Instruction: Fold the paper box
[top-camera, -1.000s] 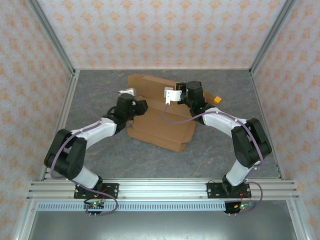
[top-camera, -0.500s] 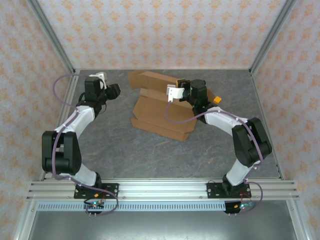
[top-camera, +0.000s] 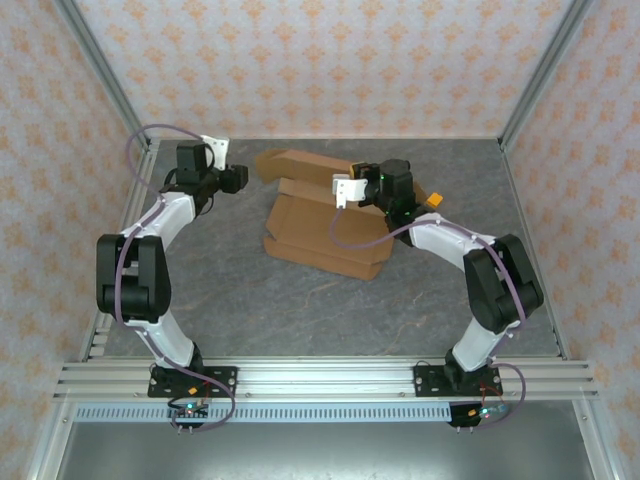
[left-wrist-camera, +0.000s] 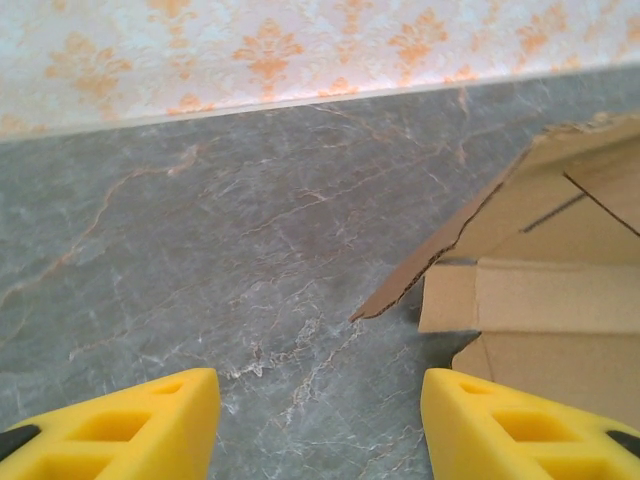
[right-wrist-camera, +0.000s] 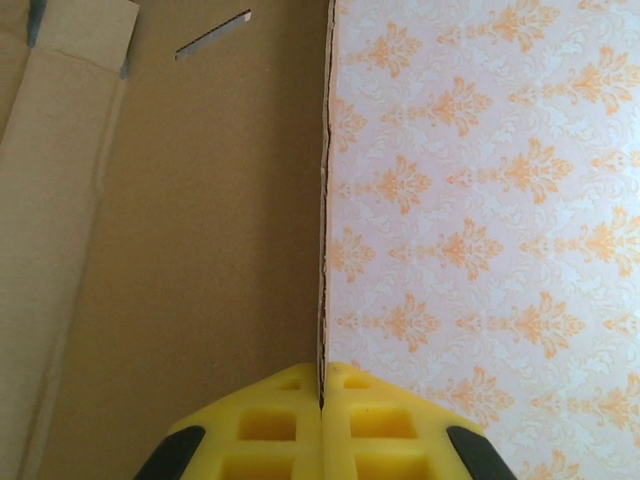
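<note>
The paper box (top-camera: 320, 235) is brown corrugated cardboard, partly folded, lying mid-table with a flap reaching toward the back left. My right gripper (top-camera: 365, 186) sits over its back edge. In the right wrist view the right gripper (right-wrist-camera: 322, 395) is shut on the thin edge of an upright cardboard panel (right-wrist-camera: 200, 250). My left gripper (top-camera: 240, 178) hovers at the back left, just short of the box's flap. The left wrist view shows the left gripper (left-wrist-camera: 320, 425) open, with bare table between its yellow fingers and the cardboard (left-wrist-camera: 540, 310) ahead to the right.
A tiny orange piece (top-camera: 434, 201) lies right of the box behind the right arm. The grey marbled table (top-camera: 250, 300) is fenced by patterned walls and aluminium posts (top-camera: 100, 70). There is bare floor in front of the box.
My left gripper has let go of the box's left side and swung off to the back left, opening wider. The box settled slightly; my right gripper kept its grip.
</note>
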